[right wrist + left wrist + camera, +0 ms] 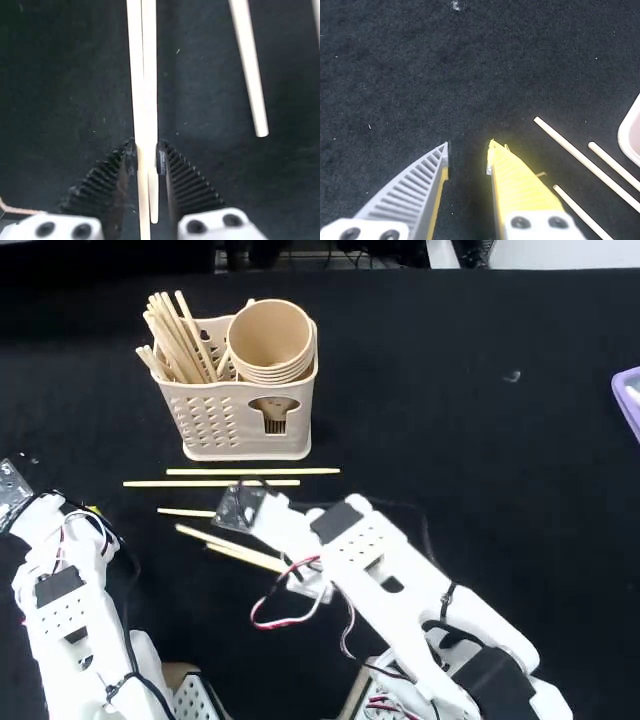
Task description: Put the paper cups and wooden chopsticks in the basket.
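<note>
We see our right claw (pixel 147 156) clamped on two pale, slim wooden chopsticks (pixel 142 75) lying side by side; our left claw (pixel 468 150) hangs apart over the black surface (pixel 395 60).

Matt cloth, bare wood, paper and moulded plastic

We see a black table cloth (pixel 480 440) with a matt, faintly fuzzy nap flecked with lint. The pale wooden chopsticks (pixel 142 75) look bare and smooth, with no varnish or shine. The cream perforated plastic basket (pixel 240 425) has a dull satin finish, and the tan paper cups (pixel 272 338) are matt. The left gripper (pixel 468 145) has ribbed plastic fingers, one grey and one glossier yellow. The right gripper (pixel 146 147) has ribbed matt black plastic ones. The white arm shells (pixel 375 555) are smooth plastic.
</note>
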Controlling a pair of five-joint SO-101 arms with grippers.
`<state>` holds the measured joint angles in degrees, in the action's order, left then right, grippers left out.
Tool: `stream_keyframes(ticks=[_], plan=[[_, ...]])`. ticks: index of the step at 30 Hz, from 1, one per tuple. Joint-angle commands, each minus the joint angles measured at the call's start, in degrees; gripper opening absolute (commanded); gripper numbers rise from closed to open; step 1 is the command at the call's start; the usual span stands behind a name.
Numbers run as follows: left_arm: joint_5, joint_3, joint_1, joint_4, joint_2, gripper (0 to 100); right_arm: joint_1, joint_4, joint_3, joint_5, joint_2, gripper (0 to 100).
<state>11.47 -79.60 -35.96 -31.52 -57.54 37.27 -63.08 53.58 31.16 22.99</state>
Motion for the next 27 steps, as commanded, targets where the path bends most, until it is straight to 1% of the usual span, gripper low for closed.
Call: stream_keyframes(ticks=[1,5,7,9,11,13,14,18,27], plan=[[-0.09,1.1,0.13,1.14,-1.05,14,-1.05,2.9,0.57,0.62,1.1,1.1],[-0.09,1.01,0.13,1.14,-1.05,14,-1.05,2.81,0.22,0.35,1.1,2.4],[-0.09,1.1,0.13,1.14,-1.05,14,-0.79,3.16,0.22,0.09,1.1,7.8],[-0.09,1.19,0.31,1.14,-1.05,14,1.49,4.04,0.13,0.0,1.1,14.9],[-0.09,1.19,0.4,1.14,-1.05,14,4.84,6.33,0.22,-3.78,1.01,19.5],[-0.09,1.19,0.13,1.14,-1.05,14,7.74,9.67,0.31,-8.0,1.01,19.7],[-0.09,1.1,0.13,1.14,-1.05,14,8.7,11.34,0.31,-8.88,0.92,19.8],[-0.09,1.1,0.13,1.14,-1.05,14,9.32,14.77,-2.33,-9.05,-3.56,20.1],[-0.09,0.92,0.04,1.14,-1.05,14,9.14,14.68,-16.31,-8.62,-26.59,19.9]])
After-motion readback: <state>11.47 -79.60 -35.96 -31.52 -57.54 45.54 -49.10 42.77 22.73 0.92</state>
